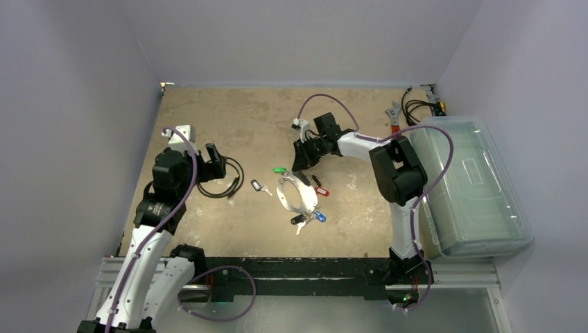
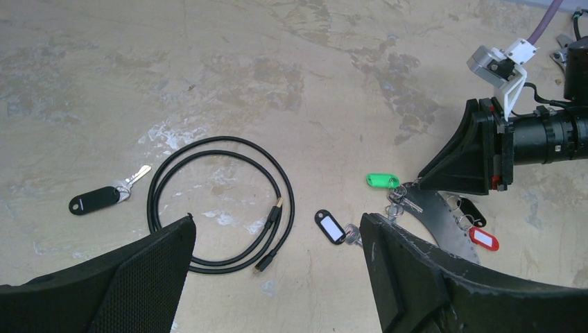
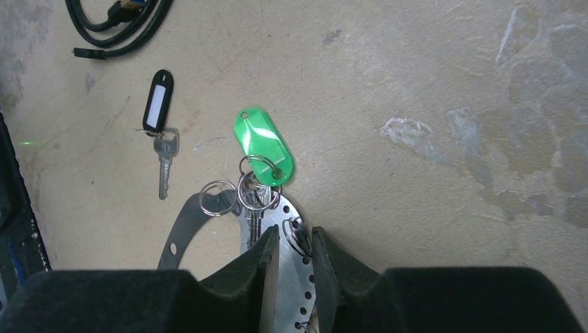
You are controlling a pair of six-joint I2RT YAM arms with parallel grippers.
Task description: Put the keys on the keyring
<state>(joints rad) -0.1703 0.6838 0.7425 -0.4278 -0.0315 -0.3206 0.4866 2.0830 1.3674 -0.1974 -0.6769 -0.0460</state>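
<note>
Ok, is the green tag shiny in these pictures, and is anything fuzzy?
Right wrist view: the green tag has a white streak of glare, and the right gripper at the keyring looks dark and soft. Left wrist view: the black cable is sharp, the fingers of the left gripper are dark shapes. Top view: even, soft light, faint shadows.

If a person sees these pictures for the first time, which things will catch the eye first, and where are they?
The keyring in the middle of the table, with coloured key tags around it, stands out first; the right gripper is part open at its band beside the green tag. Left of it lies a black cable loop, before the open left gripper. A large clear box fills the right edge.
</note>
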